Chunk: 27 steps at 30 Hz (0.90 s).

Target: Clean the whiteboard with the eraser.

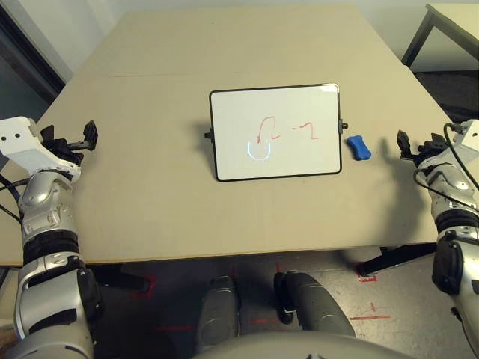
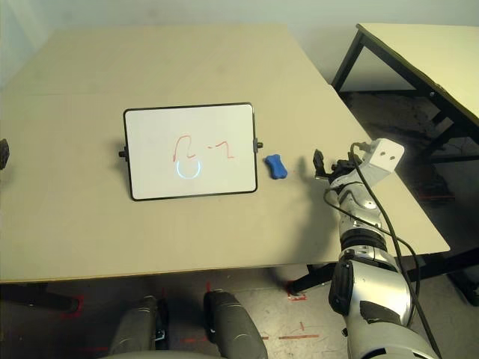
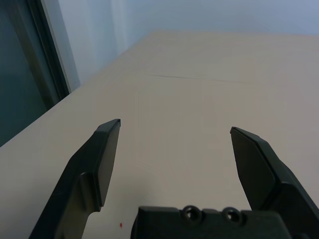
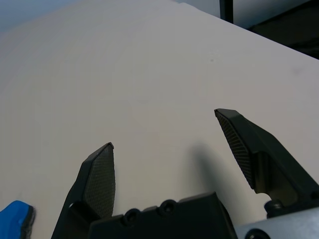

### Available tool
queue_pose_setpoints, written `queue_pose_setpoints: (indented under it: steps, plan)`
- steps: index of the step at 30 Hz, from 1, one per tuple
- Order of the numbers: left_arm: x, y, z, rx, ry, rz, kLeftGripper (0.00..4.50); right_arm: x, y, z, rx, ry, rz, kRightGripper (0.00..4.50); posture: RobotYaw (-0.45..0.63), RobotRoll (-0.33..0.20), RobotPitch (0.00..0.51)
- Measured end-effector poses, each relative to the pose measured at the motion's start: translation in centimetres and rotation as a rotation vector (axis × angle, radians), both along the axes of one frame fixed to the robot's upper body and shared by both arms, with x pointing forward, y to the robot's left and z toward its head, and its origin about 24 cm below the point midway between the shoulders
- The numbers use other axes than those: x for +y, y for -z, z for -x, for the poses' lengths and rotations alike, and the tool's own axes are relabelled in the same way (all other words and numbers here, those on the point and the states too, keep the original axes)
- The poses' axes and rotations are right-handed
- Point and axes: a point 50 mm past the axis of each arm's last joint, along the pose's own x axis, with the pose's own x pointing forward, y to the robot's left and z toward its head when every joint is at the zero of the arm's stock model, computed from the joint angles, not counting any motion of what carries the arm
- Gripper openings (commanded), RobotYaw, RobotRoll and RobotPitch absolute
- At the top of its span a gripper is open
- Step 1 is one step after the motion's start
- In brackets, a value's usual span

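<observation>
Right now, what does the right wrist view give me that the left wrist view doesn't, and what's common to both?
Only the right wrist view: a corner of the blue eraser beside the open right gripper, plus a dark table leg past the far edge.

Only the left wrist view: the open left gripper, a dark panel along the table's side, and a thin seam line across the tabletop.

Both: bare beige table between spread black fingers, nothing held. The whiteboard appears in the head views.

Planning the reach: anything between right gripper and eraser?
Nothing: bare table between the open right gripper and the eraser, seen in both eye views.
</observation>
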Motion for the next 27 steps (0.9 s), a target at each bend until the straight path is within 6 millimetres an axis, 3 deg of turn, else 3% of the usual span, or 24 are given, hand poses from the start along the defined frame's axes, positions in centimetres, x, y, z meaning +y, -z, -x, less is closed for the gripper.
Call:
queue_pose_setpoints:
  steps: [7,13,17,21,27]
  plan:
    - [-1.0,-0.1,-1.1,-0.006,0.043,0.018,4.5,0.1,-0.2,-0.1,-0.009,-0.02,-0.004,4.48,-0.11,0.0,0.139]
    - [-3.5,-2.0,-3.7,-0.015,0.2,0.036,4.5,0.1,-3.3,-0.9,-0.058,-0.04,-0.01,4.48,-0.13,0.0,0.137]
    - [-6.2,-4.9,-5.4,-0.032,0.4,0.039,4.5,0.5,-5.7,-0.9,-0.019,-0.088,0.012,4.48,-0.12,0.0,0.116]
    - [-10.1,-8.5,-6.5,-0.022,0.647,-0.016,4.5,1.9,-7.4,-0.5,0.121,-0.147,0.05,4.48,-0.14,0.0,0.094]
    - [-14.8,-11.8,-5.7,0.034,0.91,-0.116,4.5,5.1,-8.5,0.3,0.293,-0.212,0.073,4.48,-0.12,0.0,0.072]
